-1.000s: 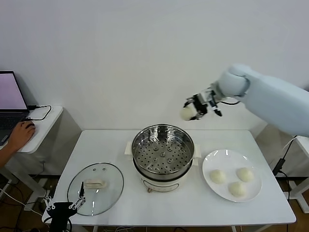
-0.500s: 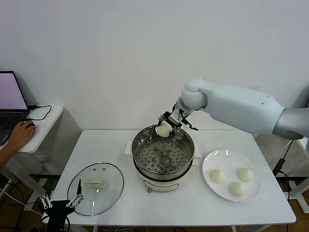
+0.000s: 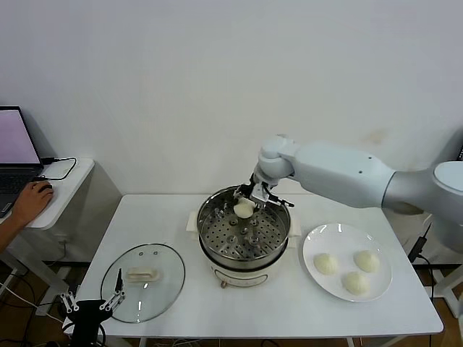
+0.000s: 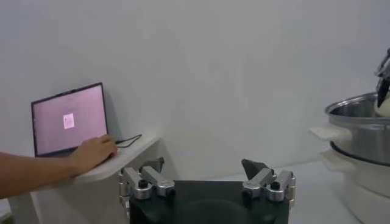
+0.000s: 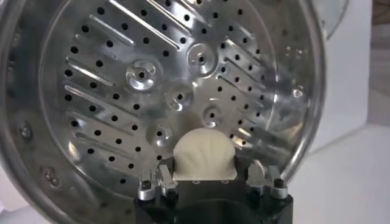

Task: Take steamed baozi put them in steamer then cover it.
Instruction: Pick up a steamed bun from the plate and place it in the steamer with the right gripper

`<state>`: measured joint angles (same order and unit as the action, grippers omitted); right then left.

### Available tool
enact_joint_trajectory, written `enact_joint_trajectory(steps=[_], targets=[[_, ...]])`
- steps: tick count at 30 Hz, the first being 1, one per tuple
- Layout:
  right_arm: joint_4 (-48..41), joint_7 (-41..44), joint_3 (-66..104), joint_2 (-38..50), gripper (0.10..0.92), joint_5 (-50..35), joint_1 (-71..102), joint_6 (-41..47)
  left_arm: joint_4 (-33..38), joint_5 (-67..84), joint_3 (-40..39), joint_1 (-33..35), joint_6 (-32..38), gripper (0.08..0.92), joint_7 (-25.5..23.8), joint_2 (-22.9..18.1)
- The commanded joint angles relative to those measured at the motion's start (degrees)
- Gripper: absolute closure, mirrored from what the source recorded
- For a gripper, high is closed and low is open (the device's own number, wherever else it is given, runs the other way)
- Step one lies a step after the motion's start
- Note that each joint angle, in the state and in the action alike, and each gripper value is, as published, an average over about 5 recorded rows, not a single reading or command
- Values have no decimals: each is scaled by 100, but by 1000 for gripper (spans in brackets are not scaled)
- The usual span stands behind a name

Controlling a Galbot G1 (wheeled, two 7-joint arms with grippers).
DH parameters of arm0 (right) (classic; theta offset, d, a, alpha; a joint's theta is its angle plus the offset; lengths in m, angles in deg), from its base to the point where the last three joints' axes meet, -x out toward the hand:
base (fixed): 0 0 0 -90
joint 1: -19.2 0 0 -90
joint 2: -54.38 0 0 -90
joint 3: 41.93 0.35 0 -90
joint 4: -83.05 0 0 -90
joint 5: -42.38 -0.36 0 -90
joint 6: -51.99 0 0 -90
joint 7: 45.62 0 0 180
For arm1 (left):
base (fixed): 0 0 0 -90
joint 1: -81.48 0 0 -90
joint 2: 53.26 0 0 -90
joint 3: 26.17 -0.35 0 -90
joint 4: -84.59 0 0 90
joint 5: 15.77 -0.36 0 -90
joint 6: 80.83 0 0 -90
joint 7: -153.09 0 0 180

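Observation:
The steamer [image 3: 205,219] stands mid-table, its perforated tray bare. My right gripper [image 3: 247,202] reaches in over its far rim. One baozi [image 5: 203,155] sits between the fingers [image 5: 164,176], low over the tray; both fingers touch it, so the gripper is closed on it. Three more baozi [image 3: 325,263] lie on the white plate [image 3: 382,288] to the right. The glass cover [image 3: 165,262] lies flat at the table's front left. My left gripper [image 3: 92,307] hangs open and empty over the table's front left corner.
A side table at the far left carries a laptop [image 3: 14,144], and a person's hand [image 3: 29,202] rests by it. The right arm's white forearm spans the air above the table's back right. Bare tabletop lies in front of the steamer.
The right arm swung left from above the plate to the steamer and lowered the baozi inside its rim. Its fingers still hold the baozi. The left arm stayed put.

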<state>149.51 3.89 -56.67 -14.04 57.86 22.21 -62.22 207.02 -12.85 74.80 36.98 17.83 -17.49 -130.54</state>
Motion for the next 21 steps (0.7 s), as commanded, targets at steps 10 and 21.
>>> enact_joint_trajectory(steps=[10, 21], targets=[[-387, -245, 95, -199, 250, 508, 170, -365, 23, -32, -43, 21, 19, 177, 9, -48], [1608, 936, 127, 1417, 203, -2425, -1307, 2216, 167, 6, -73, -40, -57, 177, -4, 78]])
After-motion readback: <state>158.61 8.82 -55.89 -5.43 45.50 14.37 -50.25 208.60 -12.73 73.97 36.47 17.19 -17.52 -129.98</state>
